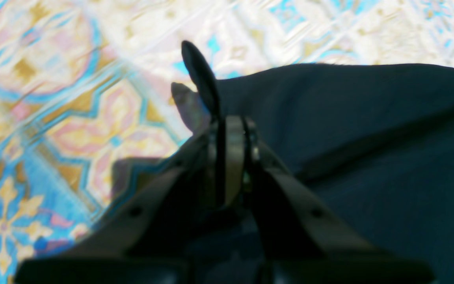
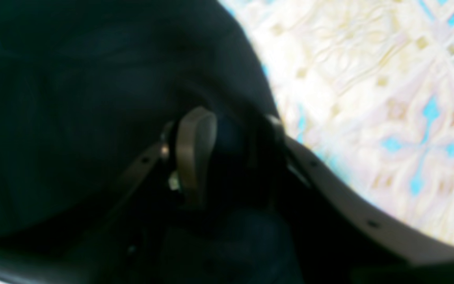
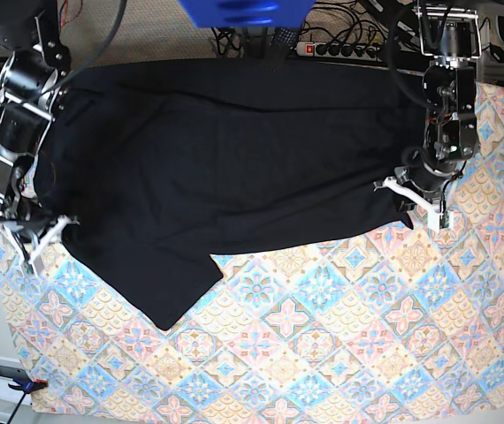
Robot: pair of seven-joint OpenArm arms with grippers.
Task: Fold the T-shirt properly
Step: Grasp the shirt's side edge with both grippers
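Black cloth of the T-shirt [image 1: 369, 157] [image 1: 200, 75] is seen at three o'clock in the left wrist view, pinched by the clenched left gripper. By the right wrist, fabric is shown lying between the open right gripper [image 2: 227, 130] fingers. From base, the shirt is spread over the patterned tablecloth [image 3: 367, 336] toward twelve o'clock.

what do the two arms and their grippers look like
Both arms are black, jointed metal segments with black cables trailing from their upper ends. The left gripper and right gripper carry white parts at the wrist. Close up, the fingers are slim, dark and rounded at the tip, on grey-brown brackets.
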